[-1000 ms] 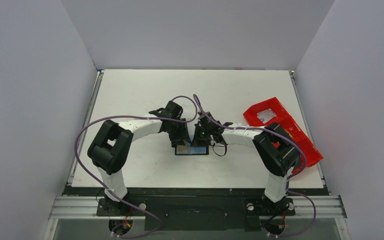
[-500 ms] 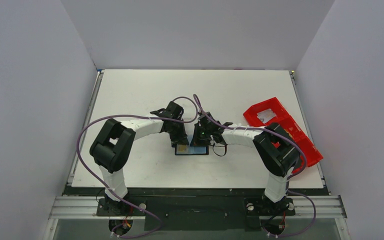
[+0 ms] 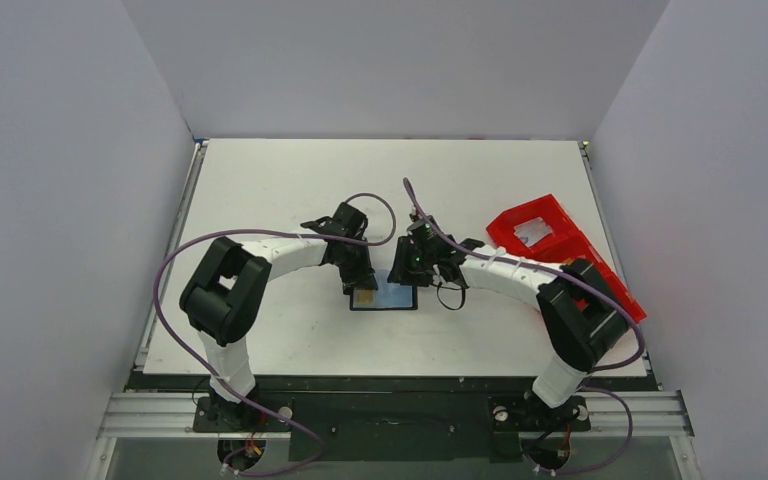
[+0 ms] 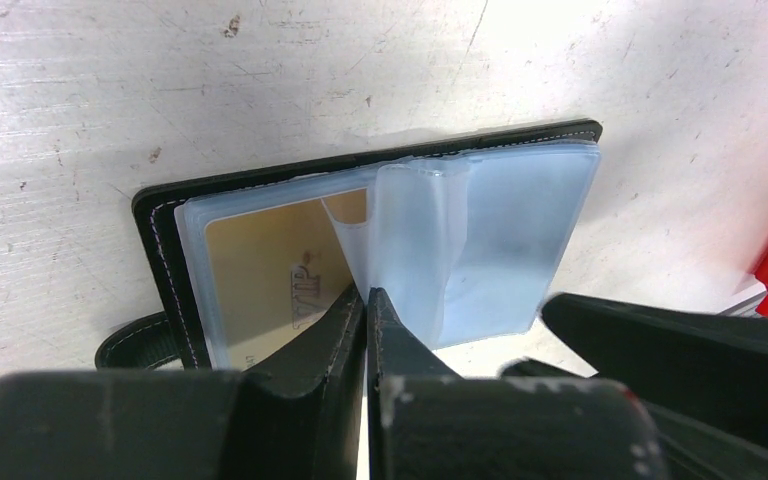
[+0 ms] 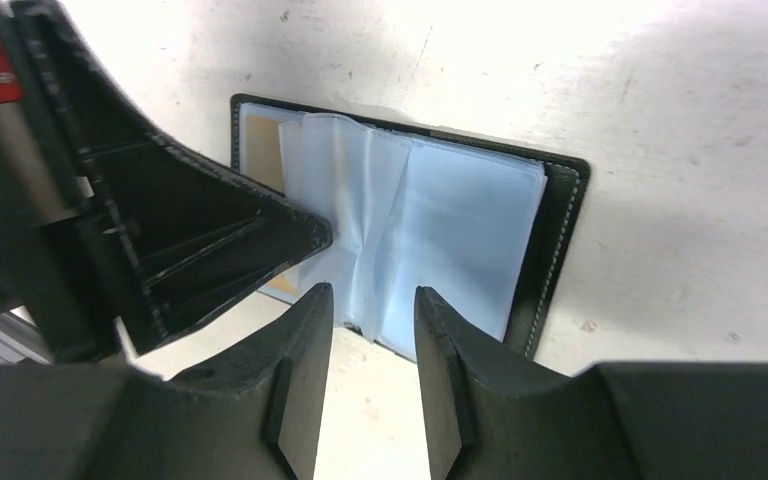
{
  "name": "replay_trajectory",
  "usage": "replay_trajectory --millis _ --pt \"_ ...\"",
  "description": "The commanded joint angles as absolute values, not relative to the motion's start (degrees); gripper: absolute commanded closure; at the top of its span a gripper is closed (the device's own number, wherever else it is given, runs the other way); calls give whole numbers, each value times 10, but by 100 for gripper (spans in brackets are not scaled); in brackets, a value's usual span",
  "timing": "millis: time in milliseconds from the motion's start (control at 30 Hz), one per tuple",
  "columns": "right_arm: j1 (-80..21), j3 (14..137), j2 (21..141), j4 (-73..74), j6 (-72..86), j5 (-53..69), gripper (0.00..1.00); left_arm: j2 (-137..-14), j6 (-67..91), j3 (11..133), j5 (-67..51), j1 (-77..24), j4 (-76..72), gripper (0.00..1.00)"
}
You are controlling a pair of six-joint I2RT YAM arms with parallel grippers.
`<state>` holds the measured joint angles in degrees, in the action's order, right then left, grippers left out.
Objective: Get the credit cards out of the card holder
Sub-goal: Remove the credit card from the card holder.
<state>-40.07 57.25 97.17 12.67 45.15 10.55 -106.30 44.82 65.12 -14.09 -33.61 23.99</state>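
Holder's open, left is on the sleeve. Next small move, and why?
Likely lift the left gripper a little: it is shut on the clear sleeve beside the gold card, which sits inside the card holder; the right gripper hangs open at its near edge, holding nothing.

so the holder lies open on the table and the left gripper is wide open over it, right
Not quite: the left gripper is shut, pinching a clear sleeve, as the left wrist view shows. The holder does lie open on the table.
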Motion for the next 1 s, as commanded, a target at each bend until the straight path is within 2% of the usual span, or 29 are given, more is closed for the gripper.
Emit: replay_trajectory --millis 0,300,633,800,967 --pt "-394 573 916 152 438 68 67 -1068 443 668 -120 -337 250 100" --pt "-380 556 864 186 435 33 64 -1059 441 682 -143 -342 242 99" --pt "-366 548 845 190 432 33 64 -1059 440 695 -174 -353 218 79" --pt "-361 544 838 193 432 32 64 -1063 442 704 -184 -361 205 64" --pt "-358 540 826 195 434 29 65 -1070 444 718 -190 -371 200 58"
